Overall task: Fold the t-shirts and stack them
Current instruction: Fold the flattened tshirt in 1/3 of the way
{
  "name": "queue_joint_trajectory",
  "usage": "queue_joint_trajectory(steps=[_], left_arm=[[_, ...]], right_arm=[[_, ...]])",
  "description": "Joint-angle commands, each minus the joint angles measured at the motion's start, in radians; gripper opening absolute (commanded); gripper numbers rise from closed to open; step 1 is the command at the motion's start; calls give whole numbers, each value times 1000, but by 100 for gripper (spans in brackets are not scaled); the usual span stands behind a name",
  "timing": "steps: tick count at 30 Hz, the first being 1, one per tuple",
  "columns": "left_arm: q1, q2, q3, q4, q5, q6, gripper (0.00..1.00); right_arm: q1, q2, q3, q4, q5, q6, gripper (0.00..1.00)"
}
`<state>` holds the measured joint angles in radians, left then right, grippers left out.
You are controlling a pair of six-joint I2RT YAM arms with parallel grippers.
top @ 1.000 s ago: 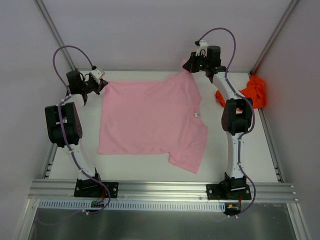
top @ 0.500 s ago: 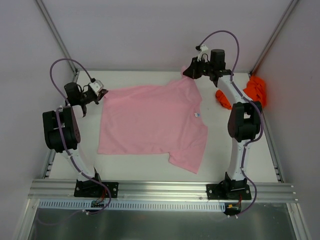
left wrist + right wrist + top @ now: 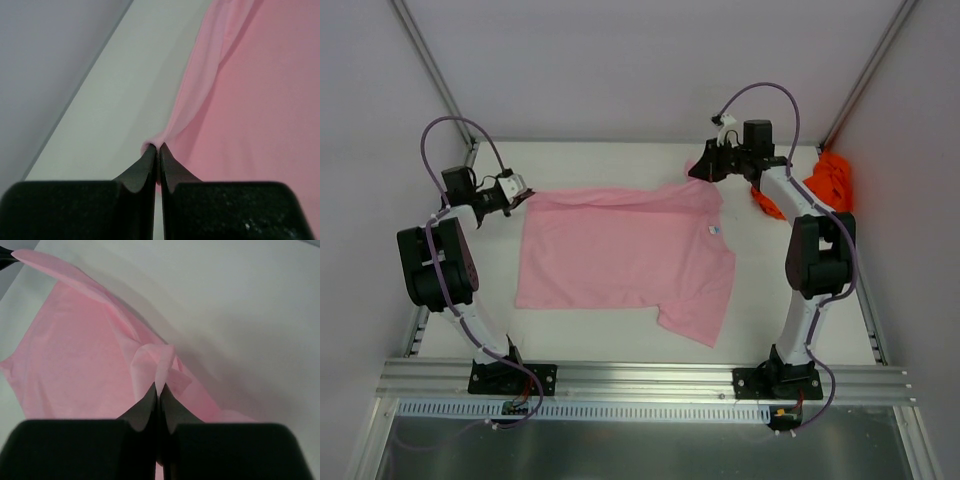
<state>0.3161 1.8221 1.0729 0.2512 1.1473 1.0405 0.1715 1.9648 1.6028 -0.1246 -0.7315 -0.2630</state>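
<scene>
Pink t-shirt [image 3: 620, 250] | left jaws pinch its far-left corner | right jaws pinch far-right corner

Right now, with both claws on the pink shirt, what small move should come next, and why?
Probably draw both claws together toward the near edge, folding it over: left claw and right claw each pinch the raised far edge of the pink t-shirt, whose rest lies flat.

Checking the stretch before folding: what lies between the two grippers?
The far edge of the pink t-shirt, pinched by the left gripper and right gripper at its ends; top view shows it.
</scene>
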Motion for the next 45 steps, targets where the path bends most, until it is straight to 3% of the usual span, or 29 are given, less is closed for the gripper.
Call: queue_joint_trajectory(steps=[1, 4, 19, 42, 43, 44, 45], left_arm=[[15, -3, 30, -176, 74, 234, 0], [15, -4, 26, -277, 58, 314, 0], [32, -67, -34, -434, -35, 401, 0], [69, -107, -83, -468, -20, 389, 1], [69, -109, -82, -475, -18, 389, 10], [70, -118, -80, -478, -12, 382, 70], [71, -122, -73, -499, -11, 388, 99]], right_arm=[[-7, -90, -38, -15, -14, -41, 1], [-7, -113, -81, -24, -16, -42, 1], [-4, -195, -285, -56, -20, -32, 1], [-4, -233, -380, -165, 23, -113, 1], [-6, -234, -377, -173, 26, -108, 14], [-6, -239, -374, -178, 23, -108, 25], [-6, -245, -366, -182, 21, -105, 37]])
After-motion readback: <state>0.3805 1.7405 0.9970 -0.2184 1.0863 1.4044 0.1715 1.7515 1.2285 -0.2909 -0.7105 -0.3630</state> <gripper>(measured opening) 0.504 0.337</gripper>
